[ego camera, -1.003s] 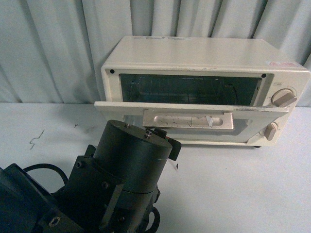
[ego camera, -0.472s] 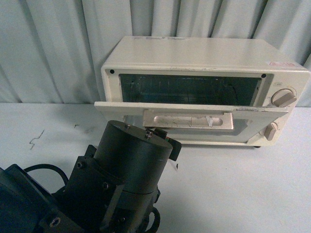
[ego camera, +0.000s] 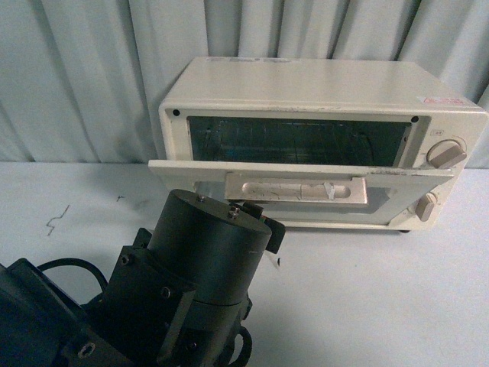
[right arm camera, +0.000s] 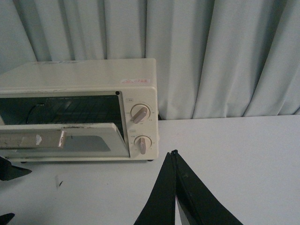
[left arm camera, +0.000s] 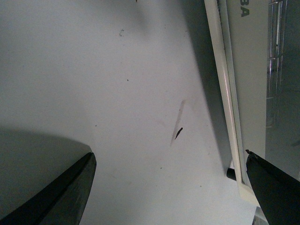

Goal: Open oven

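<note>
Since the oven (ego camera: 321, 99) sits far right on the table (ego camera: 382, 290) with its door (ego camera: 191, 170) tilted part-open, expect a light box that skids. Glass is fragile, so take the stiff bar handle (ego camera: 294, 189) mid-span. Left gripper (left arm camera: 168, 157) spread wide, empty; right gripper (right arm camera: 174, 157) pinched closed, empty.

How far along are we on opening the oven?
Partly done: the oven door hangs ajar, tilted outward, with the rack visible behind it. In hand: the left gripper is open beside the door's edge, gripping nothing; the right gripper is shut. Left: probably swinging the door fully down.
</note>
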`<state>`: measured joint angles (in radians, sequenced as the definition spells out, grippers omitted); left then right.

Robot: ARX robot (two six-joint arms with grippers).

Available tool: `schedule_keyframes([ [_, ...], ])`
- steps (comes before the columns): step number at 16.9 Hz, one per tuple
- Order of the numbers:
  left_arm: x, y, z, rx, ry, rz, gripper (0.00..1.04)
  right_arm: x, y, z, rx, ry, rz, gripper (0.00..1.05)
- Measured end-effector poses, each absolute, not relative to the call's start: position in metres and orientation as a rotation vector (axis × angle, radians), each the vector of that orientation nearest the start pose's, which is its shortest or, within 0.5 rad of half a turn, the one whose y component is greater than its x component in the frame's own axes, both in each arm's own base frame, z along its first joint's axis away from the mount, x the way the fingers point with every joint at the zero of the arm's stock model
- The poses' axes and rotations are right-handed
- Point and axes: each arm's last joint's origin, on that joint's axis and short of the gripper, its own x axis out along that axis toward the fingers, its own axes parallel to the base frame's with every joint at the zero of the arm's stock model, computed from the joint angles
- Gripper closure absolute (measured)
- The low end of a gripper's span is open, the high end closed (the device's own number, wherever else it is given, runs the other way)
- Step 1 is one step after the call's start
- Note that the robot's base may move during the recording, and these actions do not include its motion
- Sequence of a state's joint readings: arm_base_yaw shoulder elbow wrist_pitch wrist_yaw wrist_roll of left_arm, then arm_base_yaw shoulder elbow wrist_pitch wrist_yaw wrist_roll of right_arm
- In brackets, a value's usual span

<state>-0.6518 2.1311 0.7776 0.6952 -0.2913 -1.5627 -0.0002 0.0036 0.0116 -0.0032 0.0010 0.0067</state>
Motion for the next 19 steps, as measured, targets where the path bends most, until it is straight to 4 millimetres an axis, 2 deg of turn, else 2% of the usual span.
schedule_keyframes([
  [1, 0.281, -0.204, 0.042, -1.199, 0.704, 0.179, 0.07, 0.097, 0.000, 0.167, 0.007, -0.005, -0.001, 1.03],
  [3, 0.281, -0.204, 0.042, -1.199, 0.704, 0.179, 0.07, 0.097, 0.000, 0.167, 0.006, -0.005, -0.001, 0.87],
  [8, 0.281, -0.204, 0.042, -1.199, 0.704, 0.179, 0.07, 0.097, 0.000, 0.167, 0.006, -0.005, -0.001, 0.40],
  [11, 0.281, -0.204, 0.042, -1.199, 0.704, 0.179, 0.07, 0.097, 0.000, 0.167, 0.006, -0.005, -0.001, 0.08],
  [12, 0.281, -0.205, 0.043, -1.192, 0.676, 0.157, 0.07, 0.097, 0.000, 0.167, 0.006, -0.005, -0.001, 0.06],
  [13, 0.271, -0.195, 0.037, -1.082, 0.513, 0.126, 0.07, 0.097, 0.000, 0.167, 0.006, -0.005, 0.000, 0.07],
  [14, 0.262, -0.186, 0.035, -0.987, 0.473, 0.113, 0.07, 0.097, 0.000, 0.167, 0.006, -0.005, -0.002, 0.06],
  [16, 0.242, -0.158, 0.046, -0.826, 0.383, 0.105, 0.07, 0.097, 0.000, 0.167, 0.006, -0.005, -0.001, 0.06],
  [17, 0.236, -0.148, 0.052, -0.807, 0.351, 0.110, 0.07, 0.097, 0.000, 0.167, 0.006, -0.004, -0.001, 0.06],
  [19, 0.220, -0.128, 0.047, -0.754, 0.369, 0.163, 0.07, 0.097, 0.000, 0.167, 0.006, -0.004, -0.001, 0.06],
])
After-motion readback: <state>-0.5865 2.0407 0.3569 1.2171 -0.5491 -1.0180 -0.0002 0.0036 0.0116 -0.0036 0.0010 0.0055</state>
